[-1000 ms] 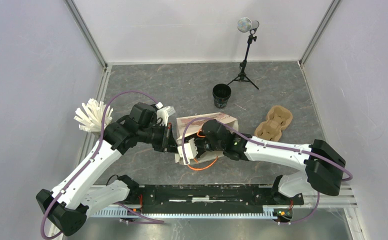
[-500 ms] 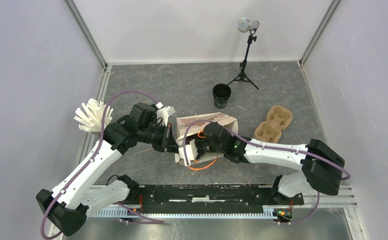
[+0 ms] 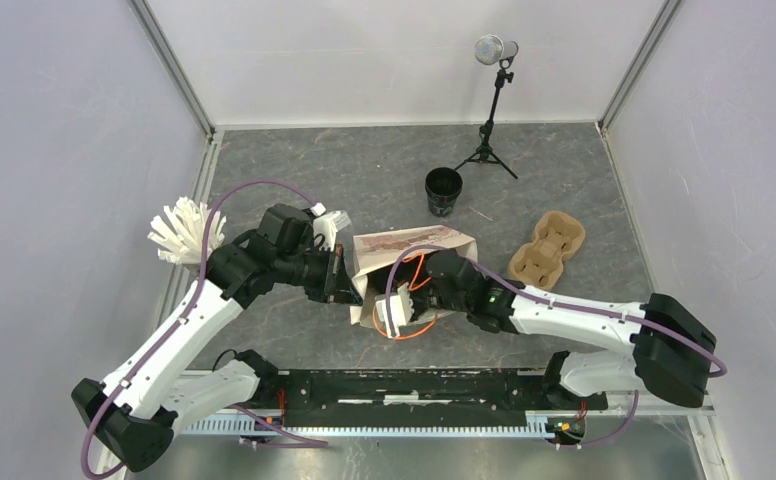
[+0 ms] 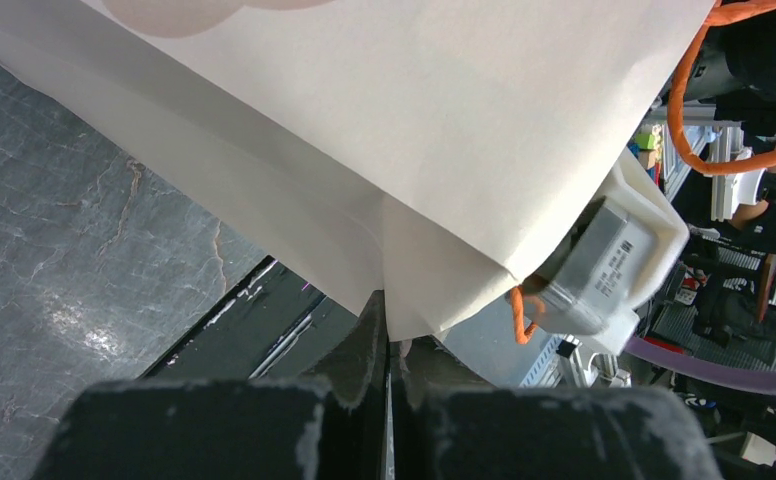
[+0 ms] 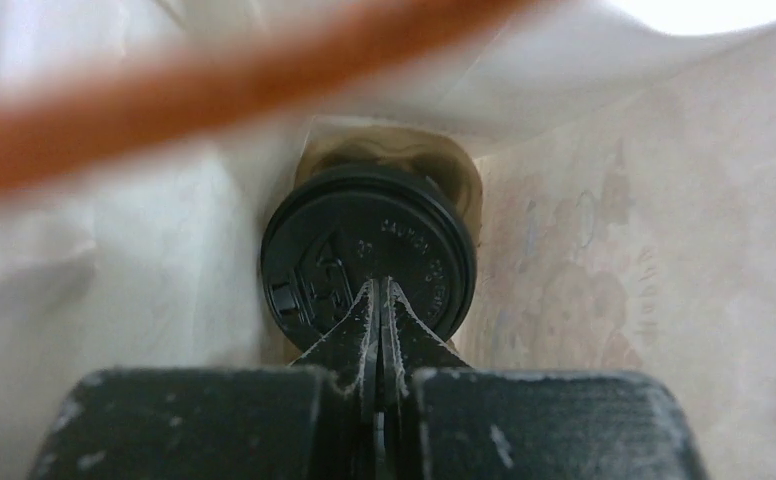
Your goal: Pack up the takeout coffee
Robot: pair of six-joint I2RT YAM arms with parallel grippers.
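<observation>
Your right pincer (image 5: 378,288) has snapped closed, empty, over the lidded cup (image 5: 364,240) inside the bag (image 4: 414,120); your left pincer (image 4: 385,305) pinches the bag's edge.

You see only the round black lid of the takeout cup (image 5: 369,265) inside the paper bag (image 5: 664,250); the cup's body is hidden behind the lid. The brown shape (image 5: 394,160) beyond it is too blurred to name. The orange handle (image 5: 214,90) crosses your right wrist view as a blur. From above, the right arm (image 3: 564,310) covers the bag's mouth. The left wrist view cuts the bag off at its top edge.
</observation>
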